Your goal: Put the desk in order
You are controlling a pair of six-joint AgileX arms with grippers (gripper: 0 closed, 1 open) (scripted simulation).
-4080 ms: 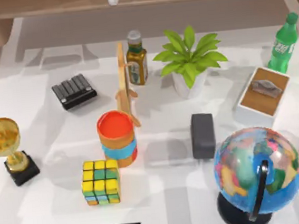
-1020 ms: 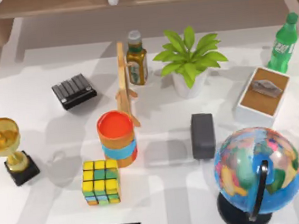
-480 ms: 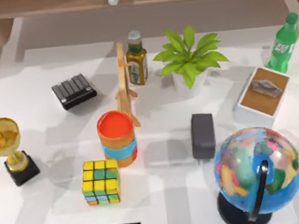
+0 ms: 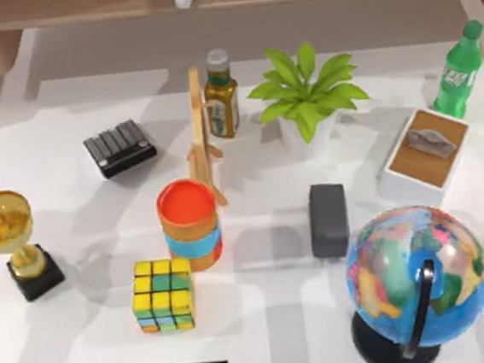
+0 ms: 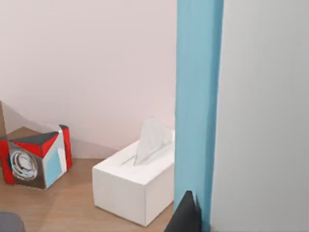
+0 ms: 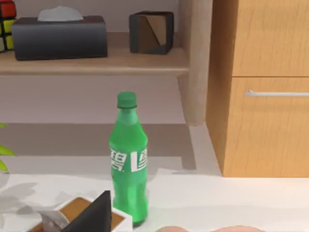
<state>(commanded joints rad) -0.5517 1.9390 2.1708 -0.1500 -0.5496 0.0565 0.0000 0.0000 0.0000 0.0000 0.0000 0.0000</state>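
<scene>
One gold trophy (image 4: 8,228), two Rubik's cubes (image 4: 162,294), one globe (image 4: 416,274), one potted plant (image 4: 307,98), two bottles, green soda (image 4: 459,72) and brown-glass (image 4: 221,95), three tissue boxes, two white (image 5: 135,179) and one dark (image 6: 59,36)

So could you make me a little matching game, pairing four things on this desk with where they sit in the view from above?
Things:
1. gold trophy
2. green bottle
3. globe
4. potted plant

Places on the desk:
A. far right corner
B. near right
C. left edge
D. back middle, beside the olive oil bottle

Pairs: 1-C, 2-A, 3-B, 4-D
</scene>
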